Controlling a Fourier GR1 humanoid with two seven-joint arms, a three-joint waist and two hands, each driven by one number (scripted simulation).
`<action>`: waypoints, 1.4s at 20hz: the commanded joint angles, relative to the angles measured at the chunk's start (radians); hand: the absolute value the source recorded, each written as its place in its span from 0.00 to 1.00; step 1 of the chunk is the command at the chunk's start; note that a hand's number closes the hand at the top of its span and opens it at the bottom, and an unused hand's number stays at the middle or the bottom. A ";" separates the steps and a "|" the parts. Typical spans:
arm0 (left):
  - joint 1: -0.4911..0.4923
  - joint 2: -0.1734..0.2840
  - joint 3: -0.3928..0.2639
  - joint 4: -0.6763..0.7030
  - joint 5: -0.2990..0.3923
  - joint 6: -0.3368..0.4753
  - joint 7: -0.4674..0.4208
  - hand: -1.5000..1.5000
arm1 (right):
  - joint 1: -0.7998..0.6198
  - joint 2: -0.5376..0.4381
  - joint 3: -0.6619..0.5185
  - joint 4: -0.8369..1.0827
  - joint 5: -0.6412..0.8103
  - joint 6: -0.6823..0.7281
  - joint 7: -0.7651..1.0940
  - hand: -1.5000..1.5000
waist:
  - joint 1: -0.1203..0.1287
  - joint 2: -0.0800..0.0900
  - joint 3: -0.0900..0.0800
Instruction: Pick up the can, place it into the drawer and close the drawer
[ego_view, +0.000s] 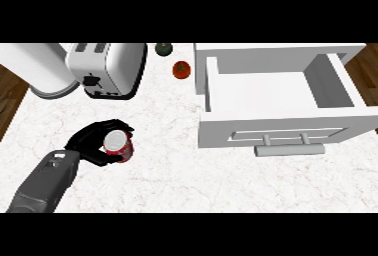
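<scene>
A white marbled counter (184, 175) fills the view. Brown wooden floor (11, 95) shows beyond its far-left edge and at the far right.

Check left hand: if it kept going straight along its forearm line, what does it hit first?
Likely the toaster. The left hand, curled round the can, points up-counter toward it; height is unclear, so it might pass over.

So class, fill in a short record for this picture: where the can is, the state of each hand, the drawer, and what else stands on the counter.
can: red can upright on the counter, left of the drawer
left hand: left hand curled round the can
right hand: not in view
drawer: drawer open, nothing visible inside
other things: toaster, white jug, tomato, dark green fruit
</scene>
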 joint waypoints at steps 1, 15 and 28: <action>0.020 -0.026 -0.028 -0.009 -0.015 -0.174 -0.078 1.00 | 0.023 0.024 0.005 -0.020 0.007 0.022 -0.007 0.00 | 0.005 -0.003 0.000; 0.051 -0.146 0.286 -0.105 0.281 0.422 -0.093 1.00 | 0.085 0.065 -0.025 -0.081 -0.045 0.006 0.030 0.00 | 0.041 -0.022 0.004; 0.096 -0.314 0.098 -0.732 0.316 0.731 0.226 1.00 | 0.083 0.047 -0.062 -0.105 -0.068 -0.011 0.052 0.00 | 0.053 -0.025 0.005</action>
